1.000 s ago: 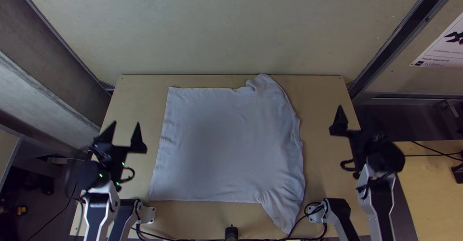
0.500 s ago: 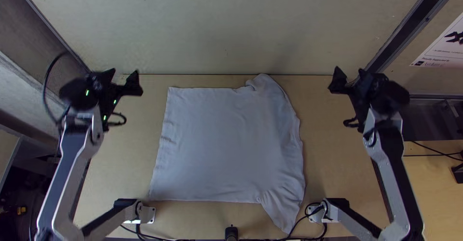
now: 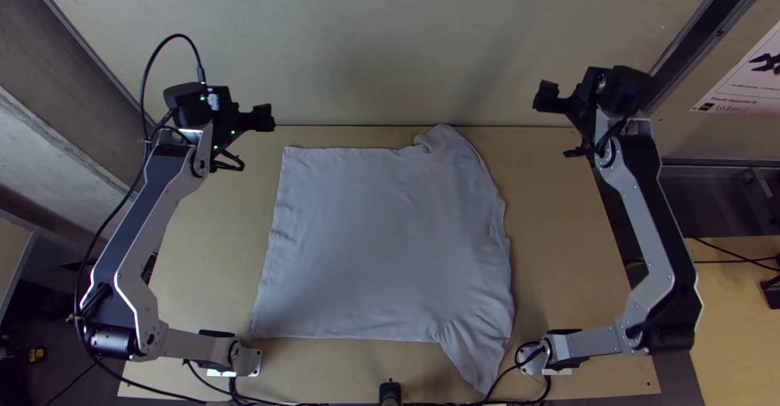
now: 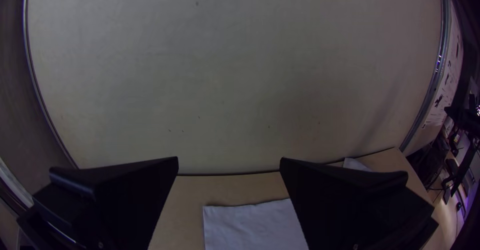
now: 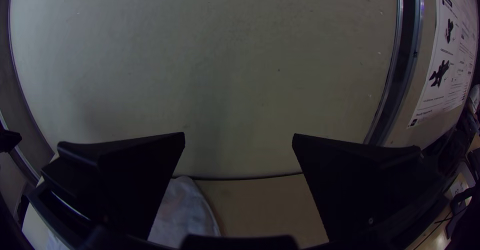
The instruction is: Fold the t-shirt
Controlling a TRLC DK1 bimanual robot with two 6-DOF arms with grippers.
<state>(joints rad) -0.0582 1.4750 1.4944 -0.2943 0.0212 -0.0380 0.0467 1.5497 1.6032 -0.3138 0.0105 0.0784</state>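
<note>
1. Since the t-shirt [image 3: 382,244] lies spread on the wooden table [image 3: 561,211] as one broad sheet, the step in hand looks to be getting ready for a first fold, or for some tidying ahead of it.
2. Its left side runs straight, probably the hem. The right side is rounder and creased, with a bunched far corner [image 3: 443,142] and a pointed near corner [image 3: 479,365] that angles toward the table's near edge; those two may be the sleeves.
3. The left gripper [image 4: 229,158] has its fingers spread wide with nothing between them. In the top view it is out by the table's far left corner, apart from the cloth.
4. The right gripper [image 5: 239,134] is likewise wide open and empty, out by the far right corner and well apart from the t-shirt.
5. Next, I'd bring both grippers down and in over the cloth, each to its own pinch of edge. Before folding, the bunched far corner would probably be worth drawing flat.
6. A good fold then calls for lifting both pinches together and laying them down evenly. If one lags, the thin, soft fabric could skew or pick up fresh creases.
</note>
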